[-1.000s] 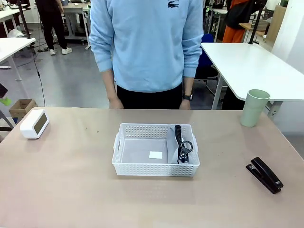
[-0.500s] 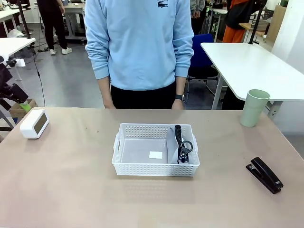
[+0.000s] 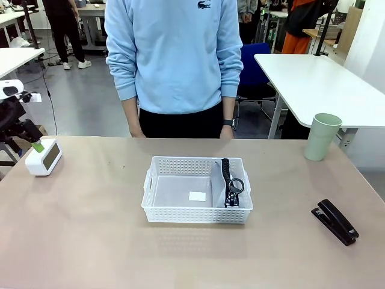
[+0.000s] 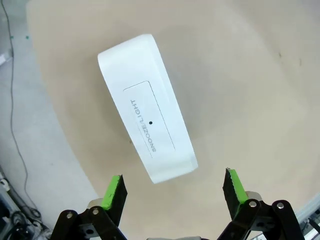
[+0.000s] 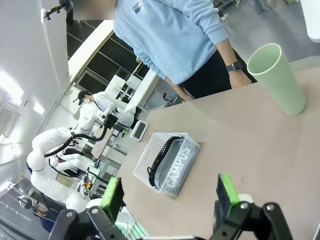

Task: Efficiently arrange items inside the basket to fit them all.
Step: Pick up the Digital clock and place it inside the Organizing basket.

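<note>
Hovering above the small white box (image 3: 43,157) at the worktop's (image 3: 90,241) left end, the left end effector (image 4: 174,181) has its jaws spread wide to either side of the box's near end and touches nothing. The box lies well apart from the basket (image 3: 195,215). At the middle, the basket holds the grey pouch (image 3: 217,180), stood on edge along its right wall with the black strap on top, so most of its floor is free. Farther right, the pale green cup (image 3: 322,136) stands upright near the far edge and the black stapler (image 3: 335,221) lies nearer the front. The right end effector (image 5: 169,192) hangs wide and empty above the worktop. As I judge it, one item of four is packed, and the box looks to be next.
</note>
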Robot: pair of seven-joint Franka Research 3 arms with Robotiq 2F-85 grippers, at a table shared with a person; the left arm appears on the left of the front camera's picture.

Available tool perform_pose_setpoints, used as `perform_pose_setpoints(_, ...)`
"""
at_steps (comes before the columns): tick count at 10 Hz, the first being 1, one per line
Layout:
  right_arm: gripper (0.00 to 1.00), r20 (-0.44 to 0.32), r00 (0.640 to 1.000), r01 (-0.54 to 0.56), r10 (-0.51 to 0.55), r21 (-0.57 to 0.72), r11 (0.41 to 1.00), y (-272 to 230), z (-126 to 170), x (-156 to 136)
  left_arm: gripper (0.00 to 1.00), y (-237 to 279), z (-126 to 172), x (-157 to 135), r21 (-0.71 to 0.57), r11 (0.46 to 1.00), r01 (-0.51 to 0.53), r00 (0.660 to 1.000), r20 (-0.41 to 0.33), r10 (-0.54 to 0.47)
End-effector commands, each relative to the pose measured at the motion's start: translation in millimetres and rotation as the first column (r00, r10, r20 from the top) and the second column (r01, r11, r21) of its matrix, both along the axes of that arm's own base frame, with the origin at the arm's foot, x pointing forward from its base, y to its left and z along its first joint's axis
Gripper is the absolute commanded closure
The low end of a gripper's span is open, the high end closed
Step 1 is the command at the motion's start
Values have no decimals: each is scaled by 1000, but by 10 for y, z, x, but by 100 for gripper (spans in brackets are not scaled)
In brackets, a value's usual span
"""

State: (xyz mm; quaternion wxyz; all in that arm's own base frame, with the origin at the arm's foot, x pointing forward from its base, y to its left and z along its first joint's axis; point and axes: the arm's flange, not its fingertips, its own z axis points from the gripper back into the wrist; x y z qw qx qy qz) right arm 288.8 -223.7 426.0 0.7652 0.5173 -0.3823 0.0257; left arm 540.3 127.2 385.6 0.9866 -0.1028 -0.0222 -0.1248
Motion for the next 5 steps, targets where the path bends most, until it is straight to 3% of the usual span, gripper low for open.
perform_pose_setpoints(1,0,38,999,3,-4,6,1000,-10,21,24,0,-33,-77,65,2,999,-40,999,-12,40)
perform_pose_setpoints(5,0,38,999,3,-4,6,1000,-10,21,24,0,-119,-319,182,-4,1000,-16,1000,-16,15)
